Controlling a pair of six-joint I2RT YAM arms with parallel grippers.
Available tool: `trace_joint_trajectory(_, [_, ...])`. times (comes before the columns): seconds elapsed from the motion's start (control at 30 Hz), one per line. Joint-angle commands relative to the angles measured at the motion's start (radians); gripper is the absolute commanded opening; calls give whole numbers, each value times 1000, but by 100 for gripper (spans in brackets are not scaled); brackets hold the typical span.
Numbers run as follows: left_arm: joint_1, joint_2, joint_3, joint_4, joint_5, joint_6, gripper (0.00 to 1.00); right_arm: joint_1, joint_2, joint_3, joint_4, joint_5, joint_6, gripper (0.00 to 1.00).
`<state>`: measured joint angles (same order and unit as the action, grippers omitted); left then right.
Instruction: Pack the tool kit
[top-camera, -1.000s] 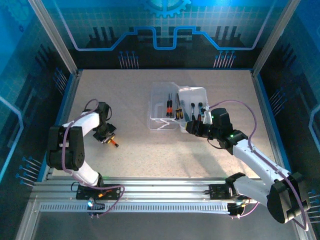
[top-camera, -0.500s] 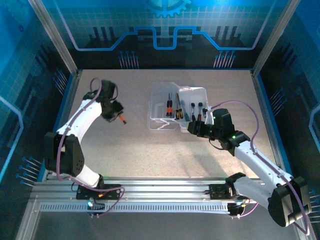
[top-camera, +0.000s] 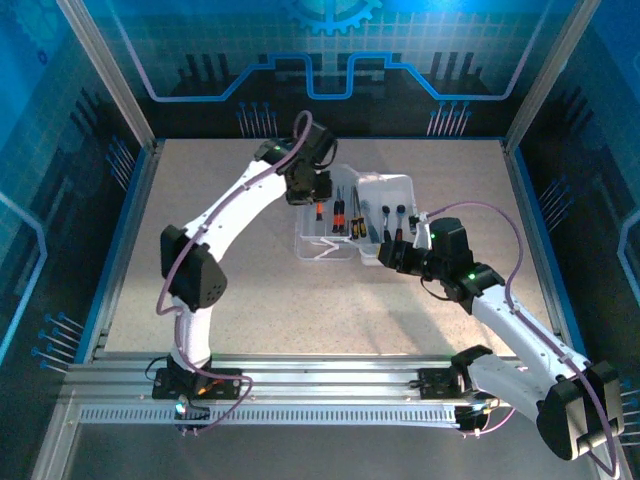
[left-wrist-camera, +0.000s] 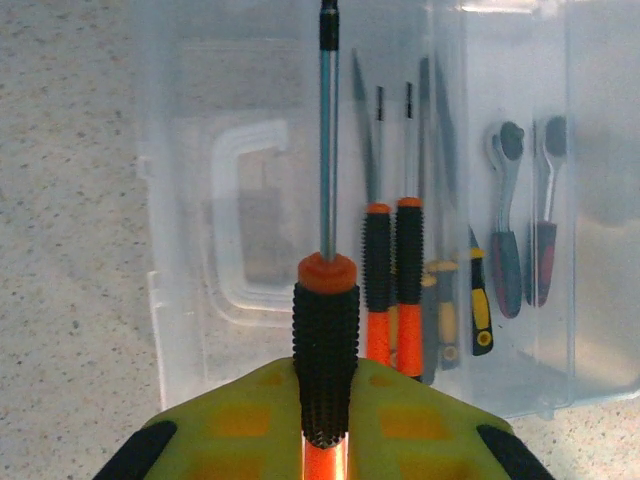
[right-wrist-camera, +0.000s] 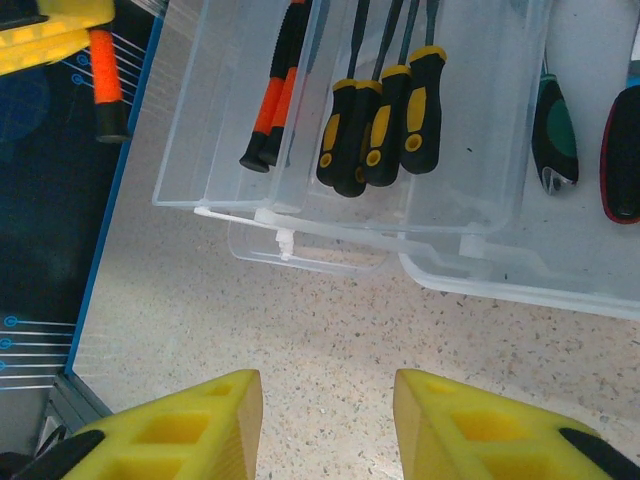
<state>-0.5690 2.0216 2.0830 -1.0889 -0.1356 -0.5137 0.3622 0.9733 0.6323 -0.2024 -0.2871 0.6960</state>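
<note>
The tool kit's clear plastic case (top-camera: 320, 240) lies open at mid-table, with its bare floor (left-wrist-camera: 215, 140) below my left wrist. My left gripper (top-camera: 309, 190) is shut on a black-and-orange screwdriver (left-wrist-camera: 326, 320) whose shaft points out over the case's left part. Two orange-handled screwdrivers (left-wrist-camera: 392, 270) lie in the case, with yellow-and-black ones (right-wrist-camera: 385, 130) beside them and ratchet wrenches (left-wrist-camera: 507, 240) further right. My right gripper (right-wrist-camera: 325, 410) hovers open over bare table just in front of the case (right-wrist-camera: 470, 215), with nothing between its fingers (right-wrist-camera: 200, 420).
The case's handle (top-camera: 325, 252) juts toward the near edge. Metal posts and blue panels wall the table (top-camera: 200, 200) on three sides. The left arm's long link (top-camera: 230, 215) crosses the table's left half. Open table lies in front of the case.
The left arm has swung from the table's left side up and right to the case, carrying the screwdriver. The right arm has barely moved and stays open.
</note>
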Motion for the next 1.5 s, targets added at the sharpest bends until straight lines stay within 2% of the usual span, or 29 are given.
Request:
trace_joint_trajectory(0.0, [-22,64,110,-125,-55,67,14,-16,-20,7,-19,8,-4,40])
trace_joint_trajectory(0.27, [-55,182,239,-172,-49,85,15,-32,-44,-13,-26,2,-8,41])
trace_joint_trajectory(1.1, [-65,270,271,-167,-82,70,15,-58,-57,-35,-18,-23,-8,41])
trace_joint_trajectory(1.47, [-67,280,264,-170,-79,53,21,-64,-65,-46,-13,-28,-1,41])
